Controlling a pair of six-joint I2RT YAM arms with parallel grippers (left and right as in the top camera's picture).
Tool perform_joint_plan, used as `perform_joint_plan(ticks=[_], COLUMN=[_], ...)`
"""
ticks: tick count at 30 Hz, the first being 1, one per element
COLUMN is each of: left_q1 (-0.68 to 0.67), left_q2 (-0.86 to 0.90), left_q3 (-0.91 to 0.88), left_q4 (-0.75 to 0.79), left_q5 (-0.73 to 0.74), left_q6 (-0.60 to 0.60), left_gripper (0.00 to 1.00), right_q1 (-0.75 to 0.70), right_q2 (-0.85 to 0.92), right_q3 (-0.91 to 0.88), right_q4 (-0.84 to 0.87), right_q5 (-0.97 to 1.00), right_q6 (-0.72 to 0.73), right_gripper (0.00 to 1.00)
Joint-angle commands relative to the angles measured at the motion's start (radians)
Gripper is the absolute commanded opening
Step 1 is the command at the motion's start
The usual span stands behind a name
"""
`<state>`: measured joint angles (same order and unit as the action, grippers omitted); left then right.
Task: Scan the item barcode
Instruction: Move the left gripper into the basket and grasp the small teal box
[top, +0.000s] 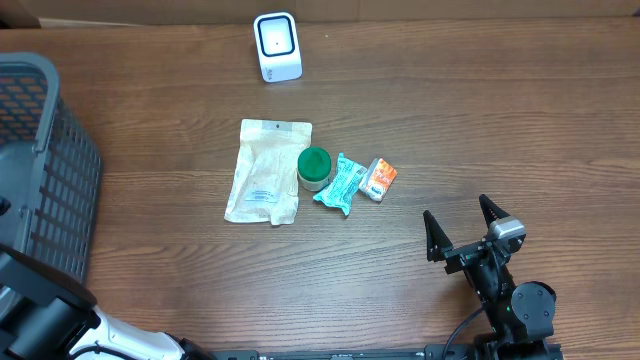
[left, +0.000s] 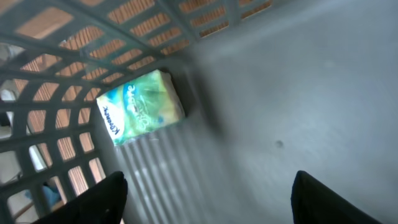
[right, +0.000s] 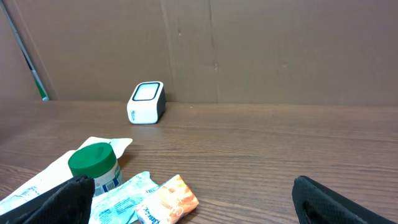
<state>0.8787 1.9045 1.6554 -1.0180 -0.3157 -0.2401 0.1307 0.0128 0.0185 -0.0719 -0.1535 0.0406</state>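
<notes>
A white barcode scanner (top: 277, 46) stands at the far middle of the table, also in the right wrist view (right: 147, 102). The items lie mid-table: a beige pouch (top: 266, 172), a green-lidded jar (top: 314, 167), a teal packet (top: 341, 184) and an orange tissue pack (top: 378, 179). My right gripper (top: 456, 208) stands open near the front right, facing them, with nothing between its fingers (right: 193, 182). My left gripper (left: 209, 176) is open inside the grey basket (left: 280, 93). A green tissue pack (left: 140, 106) lies on the basket floor ahead of it, untouched.
The grey mesh basket (top: 40, 150) fills the left edge of the table. Part of my left arm (top: 60, 320) shows at the front left corner. A brown cardboard wall (right: 249, 50) closes off the far side behind the scanner.
</notes>
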Motion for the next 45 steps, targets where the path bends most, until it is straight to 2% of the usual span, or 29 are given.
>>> perform_joint_plan(ticks=[1, 7, 10, 18, 21, 26, 35, 38, 41, 42, 45], left_q1=[0.006, 0.017, 0.034, 0.105, 0.111, 0.111, 0.111, 0.111, 0.111, 0.111, 0.107], left_q2=[-0.004, -0.002, -0.002, -0.002, 0.0, 0.026, 0.103, 0.103, 0.103, 0.103, 0.103], left_q3=[-0.068, -0.198, -0.242, -0.304, -0.304, -0.306, -0.306, -0.306, -0.306, -0.306, -0.306], left_q4=[0.069, 0.223, 0.271, 0.383, 0.423, 0.447, 0.442, 0.447, 0.447, 0.446, 0.43], left_q5=[-0.094, -0.191, -0.19, -0.189, -0.151, -0.116, -0.14, -0.136, -0.131, -0.123, -0.043], left_q6=[0.049, 0.061, 0.061, 0.062, 0.127, 0.151, 0.166, 0.166, 0.166, 0.166, 0.166], left_gripper=[0.69, 0.69, 0.68, 0.55, 0.51, 0.51, 0.57, 0.48, 0.21, 0.05, 0.04], right_q1=[-0.005, -0.005, -0.005, -0.005, -0.005, -0.005, -0.005, -0.005, -0.005, -0.005, -0.005], right_q2=[-0.009, -0.009, -0.009, -0.009, -0.009, -0.009, -0.009, -0.009, -0.009, -0.009, -0.009], right_q3=[-0.01, -0.01, -0.01, -0.01, -0.01, -0.01, -0.01, -0.01, -0.01, -0.01, -0.01], right_q4=[0.004, 0.004, 0.004, 0.004, 0.004, 0.004, 0.004, 0.004, 0.004, 0.004, 0.004], right_q5=[-0.005, -0.005, -0.005, -0.005, -0.005, -0.005, -0.005, -0.005, -0.005, -0.005, -0.005], right_q6=[-0.005, -0.005, -0.005, -0.005, -0.005, -0.005, -0.005, -0.005, -0.005, -0.005, -0.005], right_gripper=[1.0, 1.0, 1.0, 1.0, 1.0, 1.0, 1.0, 1.0, 1.0, 1.0, 1.0])
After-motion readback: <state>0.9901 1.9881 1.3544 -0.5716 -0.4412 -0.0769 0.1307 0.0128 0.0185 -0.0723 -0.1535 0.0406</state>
